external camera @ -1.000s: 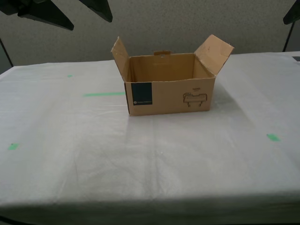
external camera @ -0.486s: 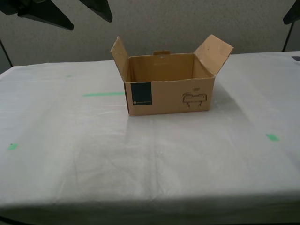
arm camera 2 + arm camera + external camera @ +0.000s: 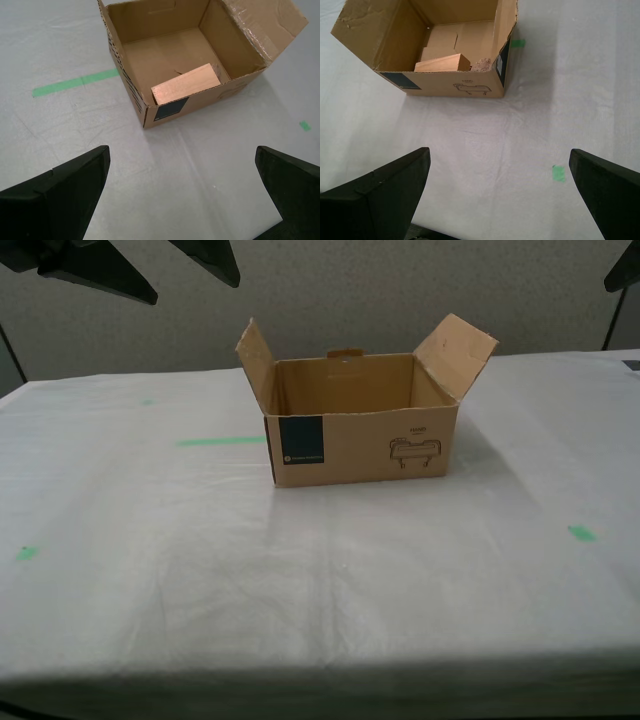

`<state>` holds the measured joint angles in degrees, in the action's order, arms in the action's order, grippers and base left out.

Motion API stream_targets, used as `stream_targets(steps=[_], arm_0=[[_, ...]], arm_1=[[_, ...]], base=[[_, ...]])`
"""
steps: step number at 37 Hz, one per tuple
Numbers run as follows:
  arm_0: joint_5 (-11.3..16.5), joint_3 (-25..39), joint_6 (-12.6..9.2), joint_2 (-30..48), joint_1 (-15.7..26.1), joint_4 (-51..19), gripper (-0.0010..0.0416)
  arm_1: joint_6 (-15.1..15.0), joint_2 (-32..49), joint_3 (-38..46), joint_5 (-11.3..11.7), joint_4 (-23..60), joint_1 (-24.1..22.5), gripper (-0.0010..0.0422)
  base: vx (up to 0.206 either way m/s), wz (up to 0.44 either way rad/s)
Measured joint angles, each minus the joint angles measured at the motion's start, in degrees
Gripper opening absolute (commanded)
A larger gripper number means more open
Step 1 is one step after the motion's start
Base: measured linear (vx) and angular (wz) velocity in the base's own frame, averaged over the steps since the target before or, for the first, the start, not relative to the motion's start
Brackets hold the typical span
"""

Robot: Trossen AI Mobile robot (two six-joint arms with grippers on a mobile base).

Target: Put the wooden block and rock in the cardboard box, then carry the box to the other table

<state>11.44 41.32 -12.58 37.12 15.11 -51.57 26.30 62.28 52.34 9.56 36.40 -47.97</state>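
The cardboard box [image 3: 360, 445] stands open on the other table [image 3: 300, 590], flaps spread, its dark teal label and line drawing facing the exterior camera. Inside it lies the wooden block [image 3: 186, 82] [image 3: 442, 63], and the rock [image 3: 481, 65] rests beside the block against the front wall. From the exterior view the box's front wall hides both. My second gripper [image 3: 181, 152] and my first gripper [image 3: 498, 151] hover above the table in front of the box [image 3: 165, 20] [image 3: 450, 85], both open wide with nothing between their fingers.
Green tape marks lie on the wrinkled whitish cover: a strip [image 3: 222, 441] at the exterior view's left of the box and small patches [image 3: 581, 533] [image 3: 27, 553] nearer the front. Dark arm parts [image 3: 100, 270] [image 3: 625, 270] show in the exterior view's upper corners.
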Motion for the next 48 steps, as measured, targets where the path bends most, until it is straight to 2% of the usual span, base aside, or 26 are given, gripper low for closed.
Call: stream_targets(steps=[48], arm_0=[[0.0, 0.0, 0.0, 0.0, -0.07, 0.0, 0.0388]], arm_1=[[0.0, 0.0, 0.0, 0.0, 0.0, 0.0, 0.0398]], base=[[0.0, 0.0]])
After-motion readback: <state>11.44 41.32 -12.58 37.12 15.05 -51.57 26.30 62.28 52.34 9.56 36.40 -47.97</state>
